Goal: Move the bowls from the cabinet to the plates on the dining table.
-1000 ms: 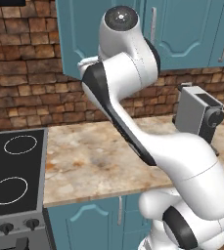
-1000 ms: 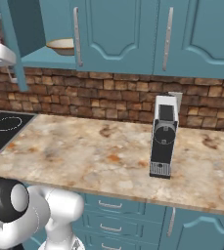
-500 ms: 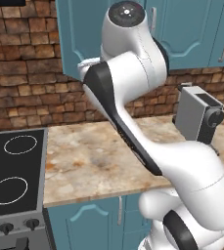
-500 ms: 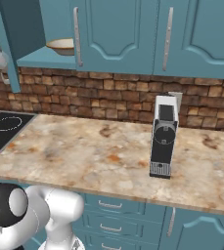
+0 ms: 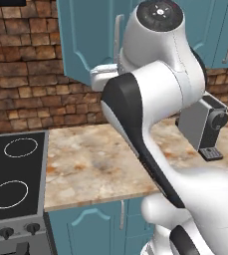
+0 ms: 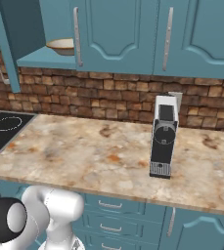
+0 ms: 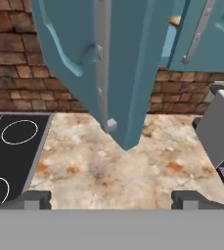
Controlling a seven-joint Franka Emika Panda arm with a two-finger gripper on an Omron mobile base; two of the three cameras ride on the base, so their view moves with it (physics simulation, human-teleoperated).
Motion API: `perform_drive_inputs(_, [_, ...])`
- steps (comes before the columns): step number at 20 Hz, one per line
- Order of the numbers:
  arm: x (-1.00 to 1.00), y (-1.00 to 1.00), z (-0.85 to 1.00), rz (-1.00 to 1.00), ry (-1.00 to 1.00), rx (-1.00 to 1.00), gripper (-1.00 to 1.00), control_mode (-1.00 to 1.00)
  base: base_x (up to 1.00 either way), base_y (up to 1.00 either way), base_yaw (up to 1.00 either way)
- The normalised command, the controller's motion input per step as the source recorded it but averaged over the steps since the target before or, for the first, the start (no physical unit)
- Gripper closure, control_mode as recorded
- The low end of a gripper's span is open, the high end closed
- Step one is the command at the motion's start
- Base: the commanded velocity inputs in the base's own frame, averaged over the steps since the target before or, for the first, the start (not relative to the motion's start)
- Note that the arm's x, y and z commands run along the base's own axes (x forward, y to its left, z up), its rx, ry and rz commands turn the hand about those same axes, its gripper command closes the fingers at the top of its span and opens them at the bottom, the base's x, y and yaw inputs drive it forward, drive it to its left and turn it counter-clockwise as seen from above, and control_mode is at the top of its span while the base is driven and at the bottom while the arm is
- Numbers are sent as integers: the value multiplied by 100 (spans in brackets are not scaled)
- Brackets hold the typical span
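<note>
Hovering before the swung-open cabinet door (image 7: 108,63), my fingers (image 7: 111,199) stand spread wide, holding nothing. One bowl (image 6: 62,46) sits on the cabinet (image 6: 45,57) shelf above the bench (image 6: 108,156). Judging by this, no carrying is done; the bowl remains to move.

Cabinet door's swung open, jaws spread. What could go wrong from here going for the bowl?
1. The open door hangs right ahead of the gripper; reaching straight up may clip its edge.
2. The bowl sits half behind the neighbouring shut door, so a side approach could snag there.
3. The coffee machine stands on the counter near the arm's swing.
</note>
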Motion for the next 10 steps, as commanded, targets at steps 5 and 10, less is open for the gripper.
perform_drive_inputs(5, [-15,-44,0,-6,0,1,-100,-100,0,0,0])
perform_drive_inputs(10, [20,-67,0,-5,1,0,-100,-100,0,0,0])
